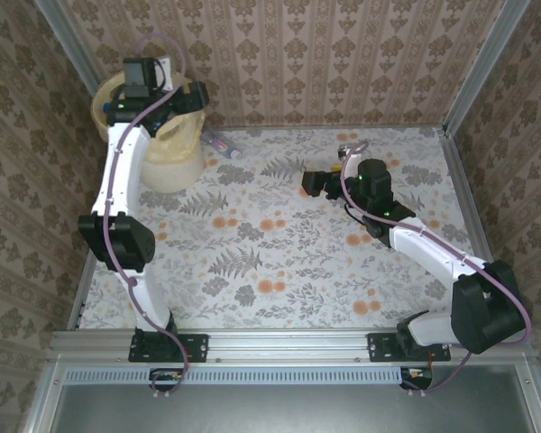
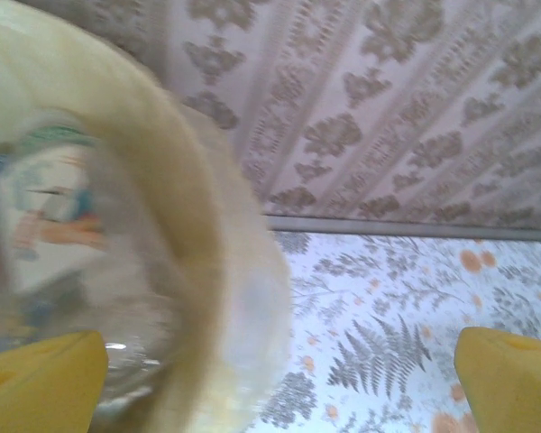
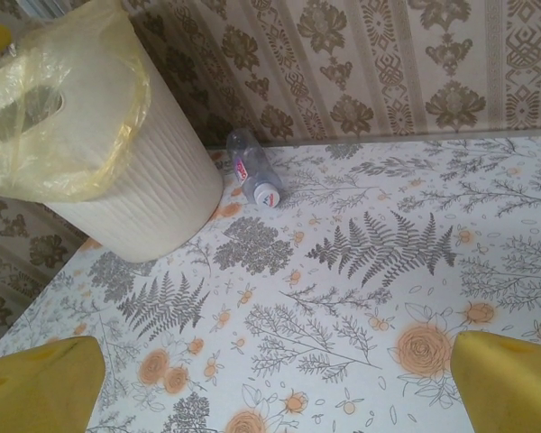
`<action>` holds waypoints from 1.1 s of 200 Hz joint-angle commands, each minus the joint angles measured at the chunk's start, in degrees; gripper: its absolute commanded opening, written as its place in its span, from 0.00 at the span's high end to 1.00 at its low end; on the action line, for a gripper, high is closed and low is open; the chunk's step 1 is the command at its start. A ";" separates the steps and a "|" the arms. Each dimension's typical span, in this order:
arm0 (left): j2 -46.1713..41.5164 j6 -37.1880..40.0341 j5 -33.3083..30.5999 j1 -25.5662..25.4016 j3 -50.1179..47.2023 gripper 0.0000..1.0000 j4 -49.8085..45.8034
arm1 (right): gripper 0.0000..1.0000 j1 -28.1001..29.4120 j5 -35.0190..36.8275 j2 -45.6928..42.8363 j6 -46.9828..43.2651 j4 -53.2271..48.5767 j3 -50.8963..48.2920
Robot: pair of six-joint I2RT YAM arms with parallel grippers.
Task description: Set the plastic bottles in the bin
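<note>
The bin, a cream ribbed bucket lined with a yellow bag, stands at the far left of the table. My left gripper hangs over its rim, open and holding nothing. In the left wrist view the yellow fingertips stand wide apart over the blurred bin rim, and a clear bottle with a colourful label lies inside. One clear plastic bottle with a white cap lies on the table just right of the bin; the right wrist view shows this bottle too. My right gripper is open mid-table and faces it.
Patterned walls close in the back and both sides of the floral table. A metal rail runs along the near edge by the arm bases. Open tabletop lies between my right gripper and the lying bottle.
</note>
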 commanded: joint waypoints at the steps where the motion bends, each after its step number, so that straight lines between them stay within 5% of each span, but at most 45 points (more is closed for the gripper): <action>1: -5.05 1.12 -3.22 -4.68 -3.86 0.00 6.66 | 0.00 0.26 1.60 -1.30 0.60 -0.32 -1.23; 73: -4.65 2.18 -27.11 -20.45 -11.37 0.00 14.15 | 0.00 0.29 3.89 -3.51 2.41 -0.81 -3.34; 107: 0.18 -0.12 -37.47 -24.07 -10.32 0.00 14.21 | 0.00 0.26 7.71 -6.13 3.83 -3.60 -5.15; 178: 9.50 -4.30 -36.78 -24.28 -5.26 0.00 11.44 | 0.00 0.19 17.19 -13.68 6.63 -4.12 -12.84; 220: 17.84 -7.55 -29.47 -22.37 -0.32 0.00 11.24 | 0.00 -0.25 19.78 -17.39 7.68 -4.32 -16.00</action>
